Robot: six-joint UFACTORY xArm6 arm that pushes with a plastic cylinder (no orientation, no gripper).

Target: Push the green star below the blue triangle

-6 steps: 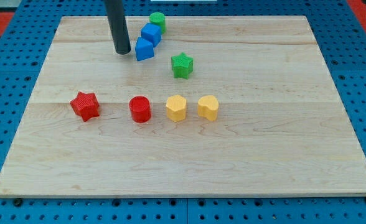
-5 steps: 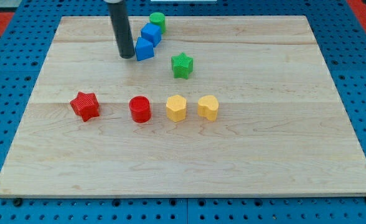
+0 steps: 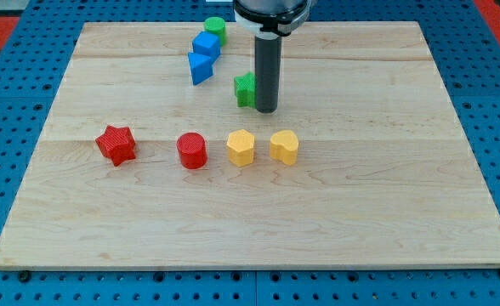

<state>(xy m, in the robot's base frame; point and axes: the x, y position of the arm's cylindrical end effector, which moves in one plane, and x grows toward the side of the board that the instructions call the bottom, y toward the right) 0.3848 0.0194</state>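
The green star (image 3: 245, 90) lies near the top middle of the wooden board (image 3: 386, 170), partly hidden by my rod. My tip (image 3: 267, 110) stands right against the star's right side. The blue triangle (image 3: 200, 68) lies up and to the left of the star, touching a blue cube (image 3: 206, 45) above it. The star is to the lower right of the triangle, not directly under it.
A green cylinder (image 3: 215, 28) sits at the board's top edge beside the blue cube. A row lies across the middle: a red star (image 3: 116, 144), a red cylinder (image 3: 191, 150), a yellow hexagon (image 3: 241, 147) and a yellow heart-like block (image 3: 284, 146).
My tip has moved from the left of the blue triangle across to the right side of the green star. The blocks stay about where they were.
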